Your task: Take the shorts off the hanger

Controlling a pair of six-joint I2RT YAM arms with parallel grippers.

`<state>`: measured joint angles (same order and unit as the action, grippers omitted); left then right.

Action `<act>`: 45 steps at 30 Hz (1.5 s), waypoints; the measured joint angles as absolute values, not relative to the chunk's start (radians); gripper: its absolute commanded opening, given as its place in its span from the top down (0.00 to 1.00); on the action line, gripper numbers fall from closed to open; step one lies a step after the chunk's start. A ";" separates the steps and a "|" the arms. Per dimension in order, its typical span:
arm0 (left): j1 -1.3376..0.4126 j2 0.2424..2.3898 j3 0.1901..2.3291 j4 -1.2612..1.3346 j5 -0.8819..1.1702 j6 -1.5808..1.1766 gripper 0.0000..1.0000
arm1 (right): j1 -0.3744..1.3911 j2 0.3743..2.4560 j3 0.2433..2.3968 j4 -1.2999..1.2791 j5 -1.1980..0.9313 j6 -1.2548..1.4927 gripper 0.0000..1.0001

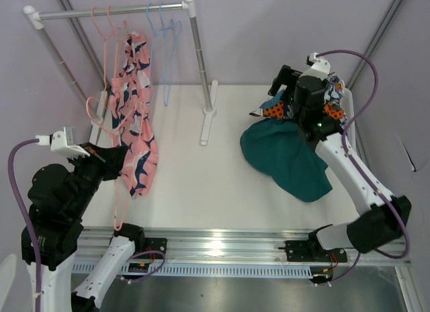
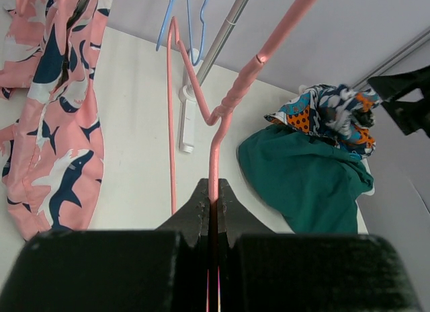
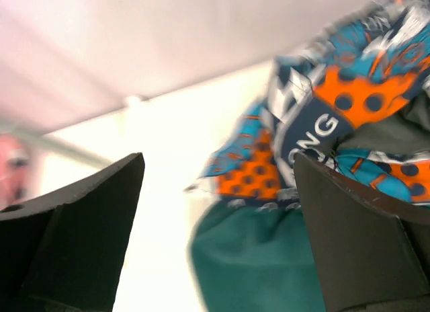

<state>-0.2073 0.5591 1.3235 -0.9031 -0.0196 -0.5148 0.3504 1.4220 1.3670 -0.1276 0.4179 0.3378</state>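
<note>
The pink shark-print shorts point(image 1: 138, 117) hang down from the rack's left side, and their lower part reaches toward me; they also show in the left wrist view point(image 2: 47, 110). My left gripper point(image 1: 115, 161) is shut on a thin pink hanger wire point(image 2: 215, 144) right beside these shorts. I cannot tell whether the shorts are on this hanger. Teal shorts point(image 1: 285, 157) and navy-orange print shorts point(image 1: 275, 109) lie piled at the right. My right gripper point(image 3: 218, 211) is wide open and empty just above that pile point(image 3: 269, 265). It also shows in the top view point(image 1: 287, 90).
A white-and-metal clothes rack point(image 1: 111, 13) stands at the back left, and its right post base point(image 1: 208, 120) is on the table. Pale blue hangers point(image 1: 164, 29) and pink hangers point(image 1: 101, 23) hang on the rail. The table's front rail point(image 1: 222, 245) runs along the near edge.
</note>
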 measured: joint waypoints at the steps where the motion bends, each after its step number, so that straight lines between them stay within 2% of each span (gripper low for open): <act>1: -0.207 0.555 1.322 -0.903 -0.020 -0.515 1.00 | 0.382 1.386 1.367 -0.137 0.431 0.331 0.01; 7: -0.207 0.532 1.308 -0.899 -0.009 -0.515 1.00 | 0.485 1.221 1.266 -0.201 0.506 0.341 0.00; 12: -0.207 0.520 1.283 -0.900 0.007 -0.515 1.00 | 0.460 1.235 1.079 -0.337 0.522 0.412 0.01; 16: -0.207 0.499 1.252 -0.898 0.009 -0.515 1.00 | 0.597 1.271 1.014 -0.477 0.574 0.482 0.01; 20: -0.207 0.483 1.226 -0.896 0.017 -0.516 1.00 | 0.741 1.334 1.014 -0.562 0.600 0.555 0.01; 24: -0.207 0.476 1.207 -0.890 0.031 -0.516 1.00 | 0.789 1.423 1.014 -0.617 0.607 0.594 0.01; 35: -0.207 0.470 1.197 -0.883 0.034 -0.514 1.00 | 0.705 1.754 1.074 -0.592 0.556 0.562 0.01; 38: -0.207 0.471 1.197 -0.883 0.033 -0.511 1.00 | 0.676 1.787 1.107 -0.548 0.531 0.546 0.00; 41: -0.207 0.471 1.199 -0.881 0.031 -0.505 1.00 | 0.653 1.810 1.117 -0.494 0.499 0.534 0.17; 42: -0.207 0.471 1.199 -0.880 0.030 -0.505 1.00 | 0.649 1.813 1.118 -0.480 0.492 0.530 0.32; 44: -0.207 0.473 1.199 -0.877 0.030 -0.505 1.00 | 0.641 1.824 1.119 -0.448 0.479 0.518 0.48; 45: -0.207 0.475 1.199 -0.876 0.030 -0.505 1.00 | 0.638 1.827 1.119 -0.434 0.474 0.515 0.69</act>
<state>-0.2073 0.4751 1.1992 -0.8757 0.0296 -0.5045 0.6380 1.8275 1.1194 -0.4339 0.4744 0.5148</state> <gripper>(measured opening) 0.028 0.581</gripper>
